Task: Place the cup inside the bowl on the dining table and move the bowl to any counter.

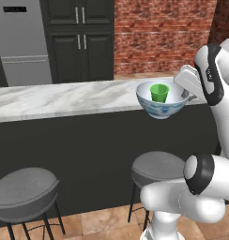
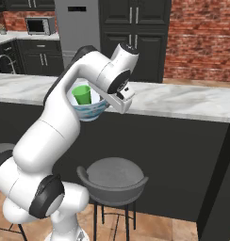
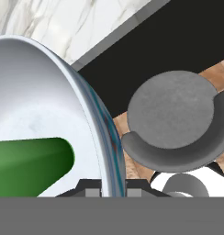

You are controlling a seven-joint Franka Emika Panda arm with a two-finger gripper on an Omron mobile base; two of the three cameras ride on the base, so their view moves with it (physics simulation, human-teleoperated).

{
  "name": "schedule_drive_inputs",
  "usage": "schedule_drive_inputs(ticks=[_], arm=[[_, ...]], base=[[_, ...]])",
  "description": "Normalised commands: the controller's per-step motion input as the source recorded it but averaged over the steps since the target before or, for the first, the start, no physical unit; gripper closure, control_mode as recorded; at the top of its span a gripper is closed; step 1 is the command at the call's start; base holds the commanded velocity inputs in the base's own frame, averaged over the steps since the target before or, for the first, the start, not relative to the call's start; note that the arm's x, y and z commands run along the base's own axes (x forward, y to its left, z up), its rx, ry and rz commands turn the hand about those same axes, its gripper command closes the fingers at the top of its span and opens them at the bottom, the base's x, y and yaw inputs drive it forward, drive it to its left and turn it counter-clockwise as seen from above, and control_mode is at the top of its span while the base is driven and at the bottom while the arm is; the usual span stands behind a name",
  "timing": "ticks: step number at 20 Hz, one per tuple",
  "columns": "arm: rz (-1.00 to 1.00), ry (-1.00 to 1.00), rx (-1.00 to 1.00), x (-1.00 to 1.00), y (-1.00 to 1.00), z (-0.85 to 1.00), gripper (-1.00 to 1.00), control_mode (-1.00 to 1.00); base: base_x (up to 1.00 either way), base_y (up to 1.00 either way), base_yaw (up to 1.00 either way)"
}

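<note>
The gripper (image 3: 107, 190) pinches the rim of the bowl (image 1: 162, 104), held off the near edge of the dining table (image 1: 64, 98), the cup (image 1: 159, 92) upright inside. Carrying should stay level and slow so the cup doesn't tip.

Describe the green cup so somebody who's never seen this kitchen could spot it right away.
Find the long marble dining table with the black front. At its near edge the gripper holds a blue-patterned white bowl. The cup stands inside it, small, plain and bright green.
</note>
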Motion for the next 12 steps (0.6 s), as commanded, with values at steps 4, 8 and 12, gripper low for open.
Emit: schedule_drive_inputs(ticks=[4, 8, 12], arm=[[0.00, 0.00, 0.00, 0.00, 0.00, 0.00, 1.00, 1.00], [0.00, 0.00, 0.00, 0.00, 0.00, 0.00, 1.00, 1.00], [0.00, 0.00, 0.00, 0.00, 0.00, 0.00, 1.00, 1.00]], base=[[-0.02, 0.03, 0.00], [-0.02, -0.40, 0.00], [0.00, -0.76, 0.00]])
